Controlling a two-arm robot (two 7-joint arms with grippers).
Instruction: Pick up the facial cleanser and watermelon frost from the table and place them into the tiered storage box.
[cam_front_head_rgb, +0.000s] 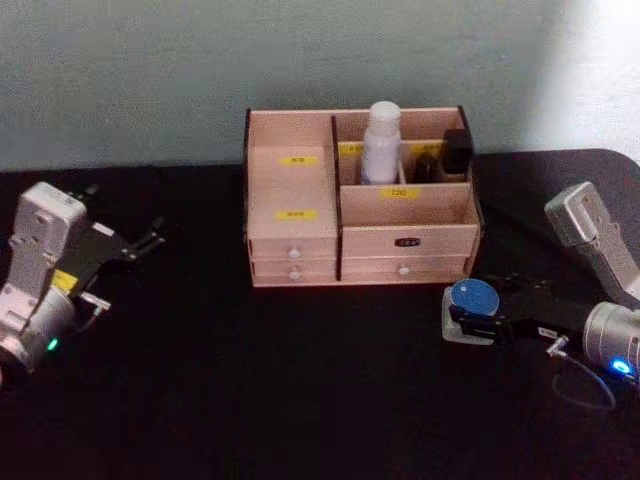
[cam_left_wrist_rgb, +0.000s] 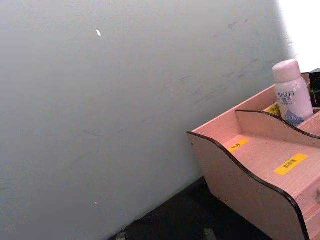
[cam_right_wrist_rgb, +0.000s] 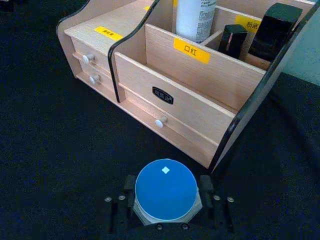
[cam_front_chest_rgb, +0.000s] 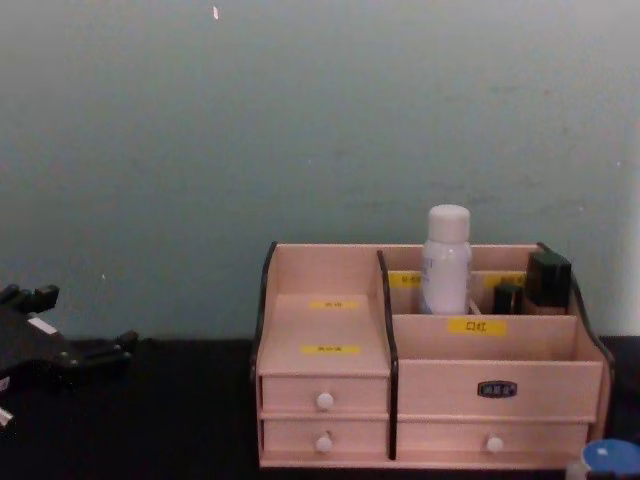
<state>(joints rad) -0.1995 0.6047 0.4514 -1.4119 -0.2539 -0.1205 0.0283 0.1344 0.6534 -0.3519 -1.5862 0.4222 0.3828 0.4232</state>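
The facial cleanser stands upright in a rear compartment of the tiered storage box; the bottle also shows in the chest view and the left wrist view. The watermelon frost, a squat jar with a blue lid, is on the black table in front of the box's right corner. My right gripper is closing on the jar, with a finger on each side of the blue lid. The jar's lid peeks in at the chest view's lower right. My left gripper rests open at the far left, away from the box.
Small black bottles occupy the box's right rear compartments. Two rows of white-knobbed drawers face me. The box's front right compartment and stepped left shelves hold nothing. A pale wall rises behind the table.
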